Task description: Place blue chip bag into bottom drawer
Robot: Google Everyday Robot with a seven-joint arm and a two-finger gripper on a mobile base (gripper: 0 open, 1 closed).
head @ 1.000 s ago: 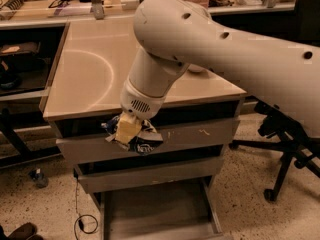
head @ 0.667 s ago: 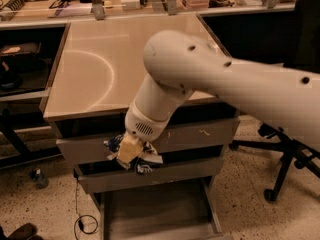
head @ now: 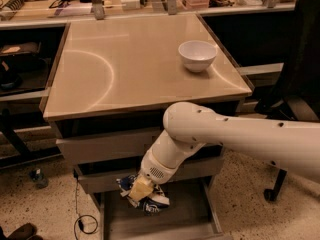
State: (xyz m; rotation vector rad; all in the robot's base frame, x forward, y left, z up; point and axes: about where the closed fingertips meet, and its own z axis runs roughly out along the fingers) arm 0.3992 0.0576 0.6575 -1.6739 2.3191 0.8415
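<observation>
The gripper [head: 137,191] hangs low at the front of the cabinet, just under the middle drawer [head: 100,180], and its fingers [head: 141,186] are pinched in tight on the blue chip bag [head: 154,201]. The foil bunches out on both sides of them. The bag sits in the air above the near-left part of the bottom drawer [head: 182,220], which is pulled out and shows its grey floor and side rails.

The bag looks close to the drawer's left rail, and part of it may overhang that edge. Let go here and the light, crinkly foil could catch the rail and slide off to the floor, down by the loose cable [head: 85,225]. A shift to the right before release looks safer.

Watch the clearance too. The arm [head: 225,134] angles in from the right, just beneath the tabletop [head: 125,69], and its wrist sits right against the middle drawer's front. A careless lift on the way out could knock that drawer or jam under the edge. Foil can also cling to the fingers, so the bag may ride back up. The white bowl [head: 197,55] sits well clear on top.
</observation>
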